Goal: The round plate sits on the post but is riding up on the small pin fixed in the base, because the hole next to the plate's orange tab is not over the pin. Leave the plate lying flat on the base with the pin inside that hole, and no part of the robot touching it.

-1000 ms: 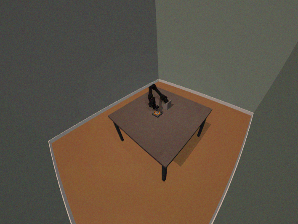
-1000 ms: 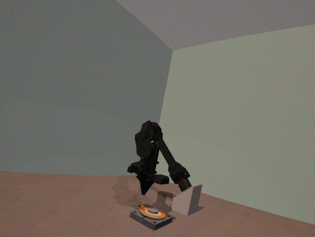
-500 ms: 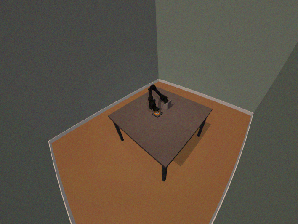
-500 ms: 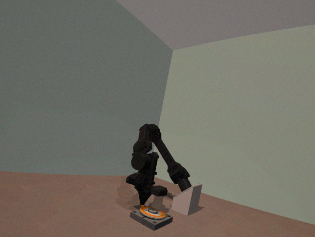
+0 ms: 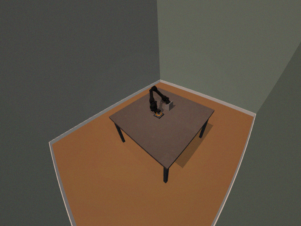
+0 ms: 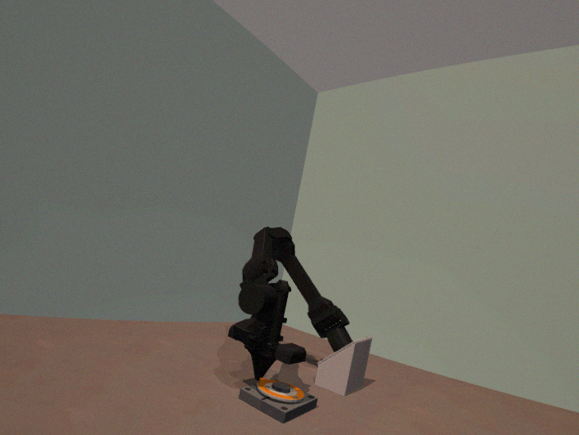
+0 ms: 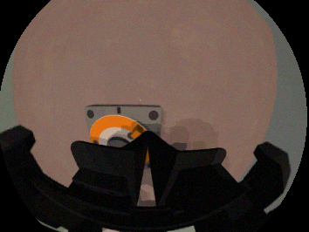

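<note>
The round plate point(image 5: 157, 114) point(image 6: 298, 394) point(image 7: 101, 125), orange with a pale inner ring, sits around the dark post point(image 6: 281, 387) point(image 7: 117, 141) on the square grey base point(image 5: 159, 117) point(image 6: 262, 405) point(image 7: 136, 112). It looks slightly tilted, not flush with the base. Its orange tab point(image 6: 262, 381) point(image 7: 137, 132) is at the side towards the arm. My gripper point(image 6: 258, 378) point(image 7: 148, 134) is shut with nothing between the fingers. Its tips are down right beside the tab; whether they touch it I cannot tell. The pin and the hole by the tab cannot be made out.
A pale block point(image 5: 168, 106) point(image 6: 333, 375) with a sloping top stands on the table point(image 5: 155, 136) point(image 6: 117, 374), behind and to the right of the base in the exterior view. The arm's lower end is behind this block. The arm's shadow falls beside the base.
</note>
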Controlling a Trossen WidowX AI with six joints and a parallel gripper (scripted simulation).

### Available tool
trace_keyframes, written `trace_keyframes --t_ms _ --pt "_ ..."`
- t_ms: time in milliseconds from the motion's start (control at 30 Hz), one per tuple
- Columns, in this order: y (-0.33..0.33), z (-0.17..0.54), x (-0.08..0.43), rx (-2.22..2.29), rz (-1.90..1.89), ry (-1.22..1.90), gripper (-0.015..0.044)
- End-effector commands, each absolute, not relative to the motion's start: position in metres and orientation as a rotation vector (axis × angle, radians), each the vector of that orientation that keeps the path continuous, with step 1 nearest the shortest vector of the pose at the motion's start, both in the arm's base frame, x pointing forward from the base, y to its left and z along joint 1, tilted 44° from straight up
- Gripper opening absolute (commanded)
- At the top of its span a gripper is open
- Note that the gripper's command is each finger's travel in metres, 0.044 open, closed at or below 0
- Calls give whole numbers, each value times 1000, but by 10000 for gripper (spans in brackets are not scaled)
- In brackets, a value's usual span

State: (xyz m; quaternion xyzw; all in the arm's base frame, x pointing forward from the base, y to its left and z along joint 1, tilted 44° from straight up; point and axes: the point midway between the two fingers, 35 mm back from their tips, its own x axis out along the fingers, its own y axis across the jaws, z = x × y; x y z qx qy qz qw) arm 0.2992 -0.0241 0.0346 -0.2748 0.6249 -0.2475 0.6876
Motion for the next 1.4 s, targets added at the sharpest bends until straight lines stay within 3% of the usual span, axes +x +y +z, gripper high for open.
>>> trace_keyframes --t_ms 0,1367 --pt "-19 32 302 -610 -550 1399 0" --pt "3 13 317 -609 -549 1398 0"
